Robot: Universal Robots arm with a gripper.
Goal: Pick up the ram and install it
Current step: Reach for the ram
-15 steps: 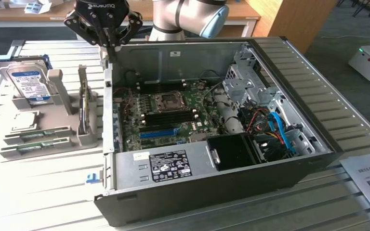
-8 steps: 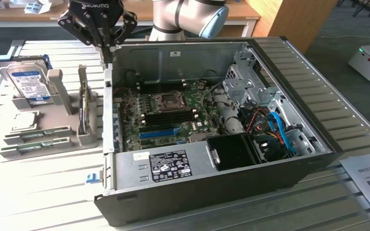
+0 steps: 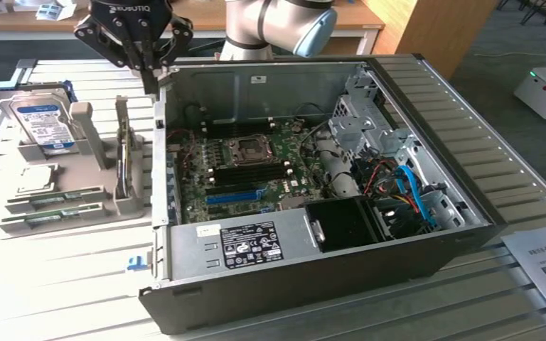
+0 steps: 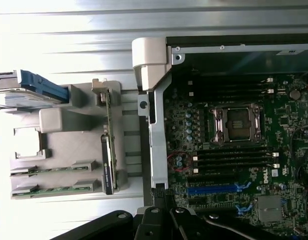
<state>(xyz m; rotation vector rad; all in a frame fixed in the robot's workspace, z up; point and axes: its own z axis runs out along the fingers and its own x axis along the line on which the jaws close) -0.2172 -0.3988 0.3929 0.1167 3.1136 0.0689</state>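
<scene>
The open computer case (image 3: 330, 234) sits below and just beside the hand (image 3: 150, 84), whose fingers are pressed together on nothing. On the hand's other side is a gray holder (image 3: 82, 124). A green ram stick (image 3: 60, 197) lies in it, apart from the hand.

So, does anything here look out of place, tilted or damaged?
Nothing looks damaged or spilled. The hard drive and ram sticks sit in their places in the gray holder. The small blue piece at the edge of the open case is a latch fixed to it.
</scene>
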